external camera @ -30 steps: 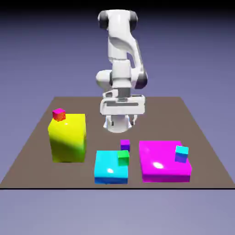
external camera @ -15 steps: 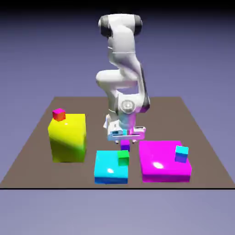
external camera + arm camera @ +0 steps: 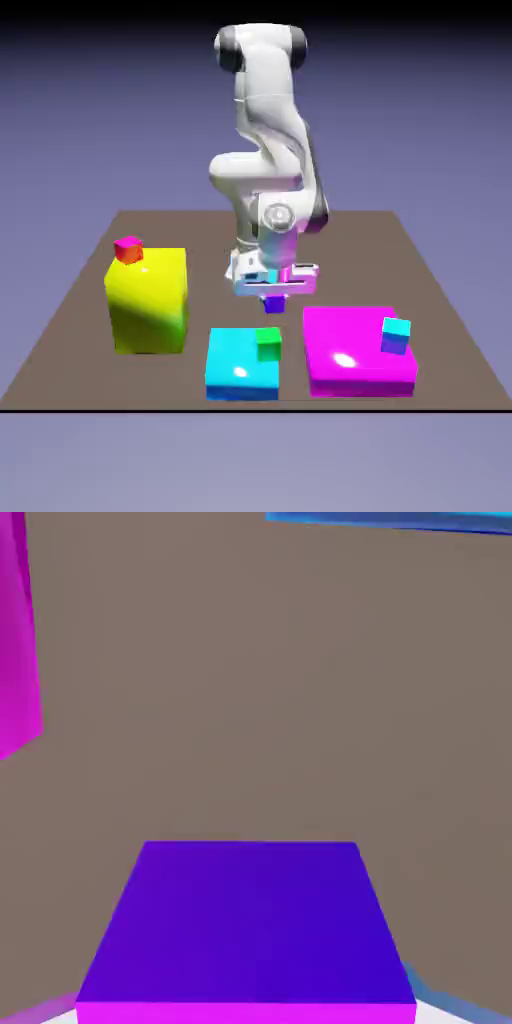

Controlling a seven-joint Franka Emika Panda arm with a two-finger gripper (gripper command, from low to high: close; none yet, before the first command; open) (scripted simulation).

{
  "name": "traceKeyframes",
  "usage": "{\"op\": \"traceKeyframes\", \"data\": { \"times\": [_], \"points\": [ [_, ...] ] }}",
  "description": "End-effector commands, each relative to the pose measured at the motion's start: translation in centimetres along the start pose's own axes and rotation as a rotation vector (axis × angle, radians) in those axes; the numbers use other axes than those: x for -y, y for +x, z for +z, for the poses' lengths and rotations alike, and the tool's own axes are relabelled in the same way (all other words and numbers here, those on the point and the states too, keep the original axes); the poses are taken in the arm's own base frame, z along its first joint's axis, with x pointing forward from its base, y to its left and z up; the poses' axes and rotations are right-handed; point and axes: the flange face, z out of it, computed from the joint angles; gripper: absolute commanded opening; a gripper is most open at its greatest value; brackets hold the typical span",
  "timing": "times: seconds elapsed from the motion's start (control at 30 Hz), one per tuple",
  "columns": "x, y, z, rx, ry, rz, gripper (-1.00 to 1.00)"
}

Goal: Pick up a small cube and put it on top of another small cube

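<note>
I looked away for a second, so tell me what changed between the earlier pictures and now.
The arm swung down to the small purple cube, the claw closed on it and has lifted it off the table; in the hand view it fills the space between the fingertips. The red cube, green cube and teal cube stayed on their blocks.

A small purple cube (image 3: pixel 250 922) fills the lower middle of the hand view, large and close, its near edge magenta. Behind it spreads bare brown tabletop (image 3: pixel 250 682). A magenta block's side (image 3: pixel 18 632) shows at the left edge, a cyan block's edge (image 3: pixel 400 520) along the top right.
</note>
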Motion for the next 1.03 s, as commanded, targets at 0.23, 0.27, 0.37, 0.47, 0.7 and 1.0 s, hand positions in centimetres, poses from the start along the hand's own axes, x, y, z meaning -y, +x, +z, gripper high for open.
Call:
{"op": "traceKeyframes", "data": {
  "times": [0.23,0.27,0.37,0.47,0.7,1.0],
  "points": [
    [10.1,-1.2,-5.2,0.003,0.017,0.209,-1.0],
    [11.3,-1.6,-5.9,0.009,0.022,0.234,-1.0],
    [15.0,-3.0,-8.1,0.033,0.038,0.306,-1.0],
    [18.4,-4.9,-10.5,0.068,0.057,0.377,-1.0],
    [24.7,-10.4,-17.2,0.162,0.105,0.509,-1.0],
    [25.4,-10.4,-13.9,0.162,0.106,0.511,1.0]
  ]
}}
